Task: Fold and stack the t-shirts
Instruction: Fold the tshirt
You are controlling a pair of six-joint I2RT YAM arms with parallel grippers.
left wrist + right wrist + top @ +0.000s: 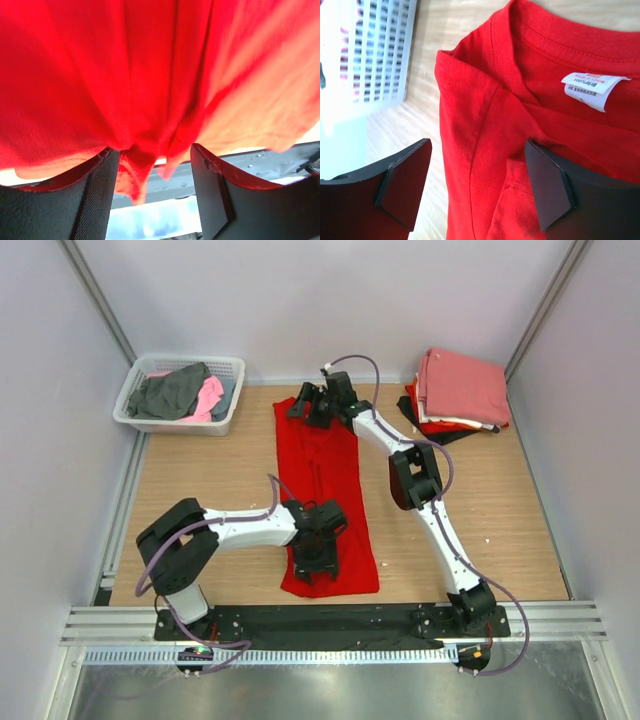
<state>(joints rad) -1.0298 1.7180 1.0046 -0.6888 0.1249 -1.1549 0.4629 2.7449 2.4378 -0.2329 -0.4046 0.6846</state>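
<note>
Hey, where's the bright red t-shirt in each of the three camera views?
Top external: the bright red cloth t-shirt lies as a long strip down the wooden table's middle.
Left wrist: the t-shirt fills the upper picture.
Right wrist: its collar and shoulder fill the right side.
Shared landmark: white plastic lattice basket, upper left in top external and right wrist.

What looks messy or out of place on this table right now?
The folded stack in the far right corner is untidy: a black t-shirt pokes out from under the salmon-pink t-shirt on top, on its left and near sides. The red t-shirt in the middle flares wider at its near hem than at its collar.
</note>
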